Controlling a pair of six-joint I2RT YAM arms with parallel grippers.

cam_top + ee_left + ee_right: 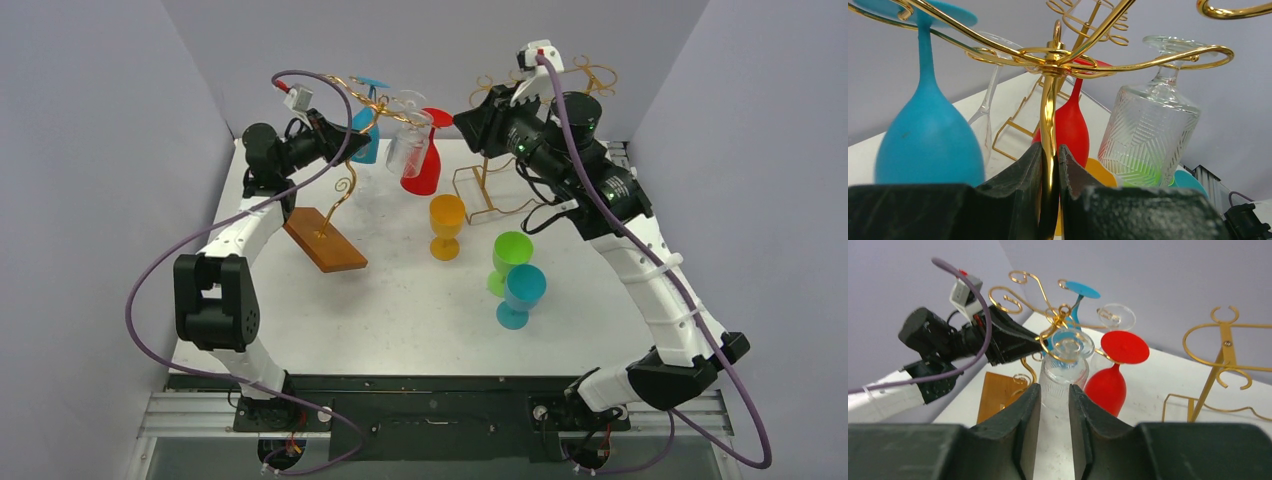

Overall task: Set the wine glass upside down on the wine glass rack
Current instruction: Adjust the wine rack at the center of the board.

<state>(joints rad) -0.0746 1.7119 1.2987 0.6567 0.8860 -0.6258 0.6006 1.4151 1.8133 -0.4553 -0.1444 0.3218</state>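
Gold rack pinched by left hand, per wrist view.

Seen from above, with 12 o'clock at the far wall, the wine glass rack leans at 11 o'clock. A blue glass, a clear glass and a red glass hang on it close together, so there is little room between them. The tall gold frame blocks the way at 1 o'clock, and the orange glass, green glass and teal glass stand from the middle out to 4 o'clock. The white table is bare from 6 to 8 o'clock, a wide way in.
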